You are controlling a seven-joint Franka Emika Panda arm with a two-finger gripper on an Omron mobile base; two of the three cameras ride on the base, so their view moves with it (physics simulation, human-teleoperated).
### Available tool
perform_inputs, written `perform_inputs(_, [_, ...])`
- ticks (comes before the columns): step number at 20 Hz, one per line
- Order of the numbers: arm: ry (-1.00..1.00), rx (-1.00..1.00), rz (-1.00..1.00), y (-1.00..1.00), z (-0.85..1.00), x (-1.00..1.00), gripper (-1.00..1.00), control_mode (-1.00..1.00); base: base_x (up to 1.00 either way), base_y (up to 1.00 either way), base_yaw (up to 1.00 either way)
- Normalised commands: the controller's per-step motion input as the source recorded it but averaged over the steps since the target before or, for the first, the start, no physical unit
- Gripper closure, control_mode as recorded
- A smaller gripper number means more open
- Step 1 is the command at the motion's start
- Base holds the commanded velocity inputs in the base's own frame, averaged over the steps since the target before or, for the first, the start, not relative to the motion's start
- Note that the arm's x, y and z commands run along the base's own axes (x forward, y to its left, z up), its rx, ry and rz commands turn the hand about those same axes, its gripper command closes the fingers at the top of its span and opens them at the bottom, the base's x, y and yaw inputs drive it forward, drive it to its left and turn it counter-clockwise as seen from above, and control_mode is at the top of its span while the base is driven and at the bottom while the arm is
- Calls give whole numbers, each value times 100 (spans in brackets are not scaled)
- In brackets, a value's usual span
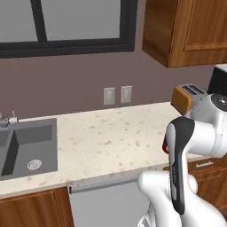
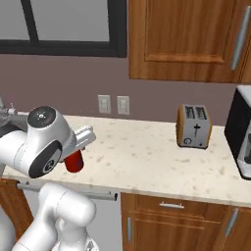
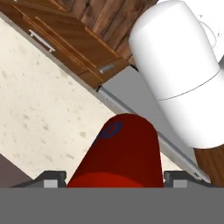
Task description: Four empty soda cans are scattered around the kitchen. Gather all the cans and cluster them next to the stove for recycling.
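Left base view: I am seeing a sliver of the red soda can (image 1: 165, 145) showing behind my arm, over the speckled counter (image 1: 106, 137).

Right base view: the can (image 2: 74, 161) is held in the air near the counter's front edge, the toaster (image 2: 194, 126) well apart.

Hand view: the gripper (image 3: 115, 179) is gripping the can (image 3: 120, 153), one finger on either side.

You see a red soda can (image 3: 117, 155) with a small dark blue mark on its side, a cream counter (image 2: 147, 152) speckled brown, a silver toaster (image 2: 194, 126) with tan-orange sides, and reddish-brown wood cabinets (image 2: 186, 39).
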Motion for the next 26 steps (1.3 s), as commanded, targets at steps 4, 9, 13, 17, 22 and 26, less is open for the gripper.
perform_inputs(4, [0,0,0,0,0,0,100,100,-33,39,35])
perform_inputs(9, [0,0,0,0,0,0,100,100,-30,41,34])
perform_inputs(13, [0,0,0,0,0,0,100,100,-26,46,32])
perform_inputs(17, [0,0,0,0,0,0,100,100,-19,52,30])
perform_inputs(22, [0,0,0,0,0,0,100,100,0,64,22])
perform_inputs(26, [0,0,0,0,0,0,100,100,7,77,16])
